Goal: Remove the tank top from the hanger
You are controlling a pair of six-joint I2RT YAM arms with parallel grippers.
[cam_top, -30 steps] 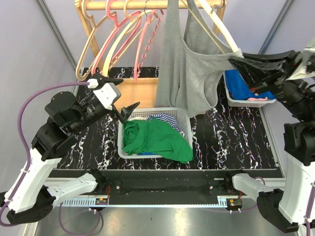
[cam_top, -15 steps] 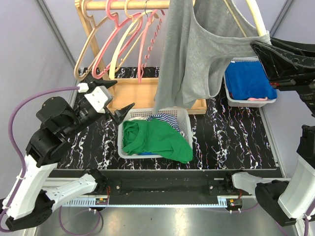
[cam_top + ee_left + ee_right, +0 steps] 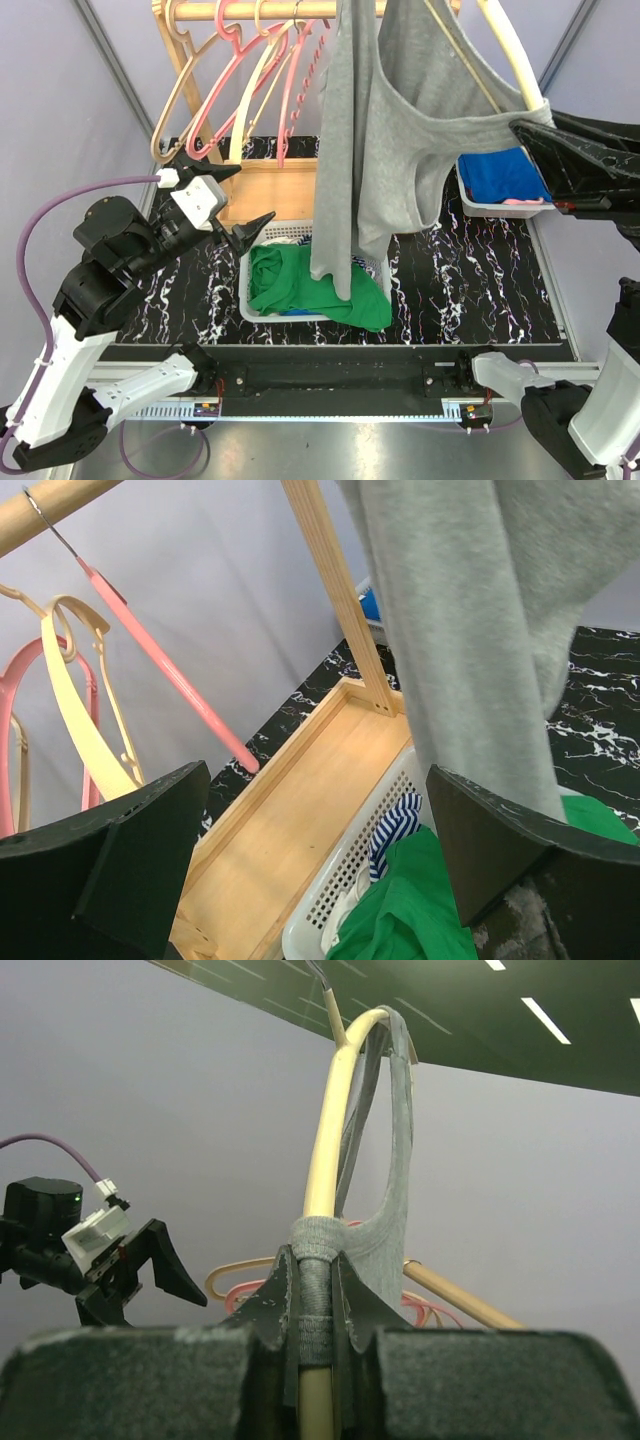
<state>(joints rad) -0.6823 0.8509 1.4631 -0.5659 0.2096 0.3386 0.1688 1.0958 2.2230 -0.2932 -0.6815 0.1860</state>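
A grey tank top (image 3: pixel 385 140) hangs on a cream hanger (image 3: pixel 510 50) held up off the wooden rail (image 3: pixel 260 10). My right gripper (image 3: pixel 530 125) is shut on the hanger's arm with the top's grey strap wrapped round it, seen in the right wrist view (image 3: pixel 320 1290). The hanger (image 3: pixel 335 1130) rises above the jaws there. My left gripper (image 3: pixel 235 205) is open and empty, left of the top's hanging hem. In the left wrist view the grey cloth (image 3: pixel 470 630) hangs just inside the right finger (image 3: pixel 500 850).
A white basket (image 3: pixel 375 250) with green (image 3: pixel 300 280) and striped clothes sits under the top. Several pink and cream hangers (image 3: pixel 240 80) hang on the rail at left. A wooden rack base (image 3: pixel 265 185) stands behind. A white tray with blue cloth (image 3: pixel 500 175) is at right.
My right gripper has lifted the hanger end up and to the right, swinging the top so its hem now hangs over the basket. The left gripper barely moved.
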